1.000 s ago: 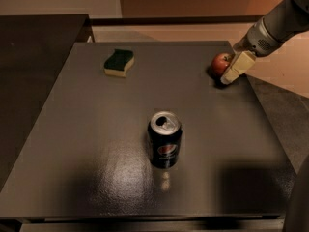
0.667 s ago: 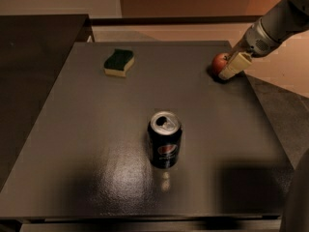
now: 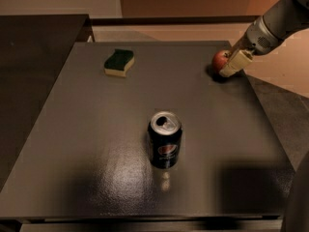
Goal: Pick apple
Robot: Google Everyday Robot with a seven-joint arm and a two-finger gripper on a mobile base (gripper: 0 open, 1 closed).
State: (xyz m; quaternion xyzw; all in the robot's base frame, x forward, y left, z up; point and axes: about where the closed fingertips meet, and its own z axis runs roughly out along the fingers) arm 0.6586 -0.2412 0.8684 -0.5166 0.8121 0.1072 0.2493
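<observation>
Three things sit on the dark bench point(image 3: 96, 129): a sponge, a soda can and the apple. The apple point(image 3: 218, 60), small, round and red, lies at the upper right of the frame, close to the bench's right edge and near its far edge. The claw point(image 3: 231, 65) is right at the apple, on its right side. A pale, blocky part of it overlaps the fruit's right half and hides it. From this angle I cannot tell whether the claw is wide, narrow or closed on the apple. A dark shadow lies just under and beside the fruit. The grey arm point(image 3: 273, 25) behind the claw runs up and to the right, leaving the frame at the upper right corner.

The sponge point(image 3: 119, 62), dark green on top with a yellow layer beneath, lies flat in the upper left part of the bench, well apart from the apple. The soda can point(image 3: 164, 139), black with a round logo on its side, stands upright a little below the middle of the frame, its silver top facing up. A faint reflection of it shows on the bench just below. The can is well apart from both the sponge and the apple.
</observation>
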